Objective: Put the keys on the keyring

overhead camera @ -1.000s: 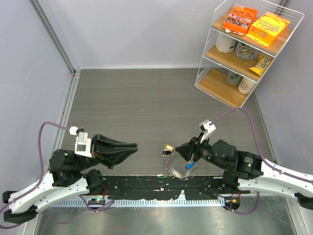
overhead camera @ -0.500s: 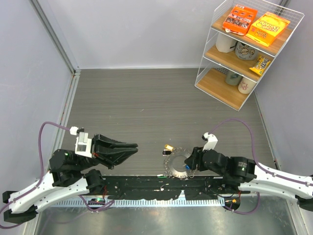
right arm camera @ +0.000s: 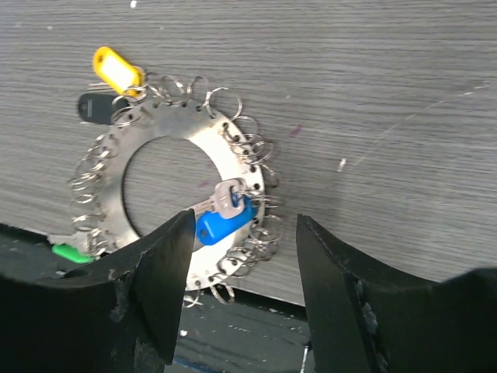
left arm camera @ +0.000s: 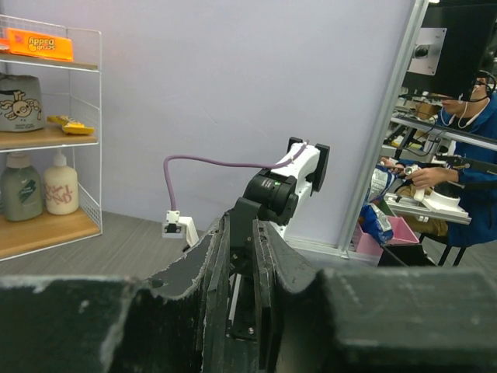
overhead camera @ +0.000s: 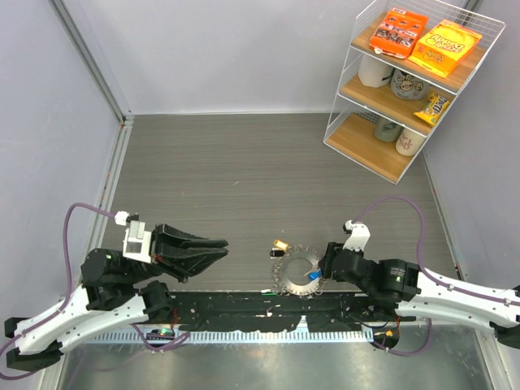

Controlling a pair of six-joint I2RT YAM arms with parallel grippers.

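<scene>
Half into picking: hovers right gripper point(right arm camera: 245, 225), fingers point(right arm camera: 155, 287) wide, over blue key point(right arm camera: 220, 226) on keyring point(right arm camera: 172, 128). Calls for lowering, then pinching.

The left arm point(overhead camera: 73, 305) bends up near its base. The left gripper point(overhead camera: 223, 247) points to the right, its fingers close together and holding nothing. The right arm point(overhead camera: 455, 291) lies low, and the right gripper point(right arm camera: 245, 220) tips down, fingers wide apart.
</scene>
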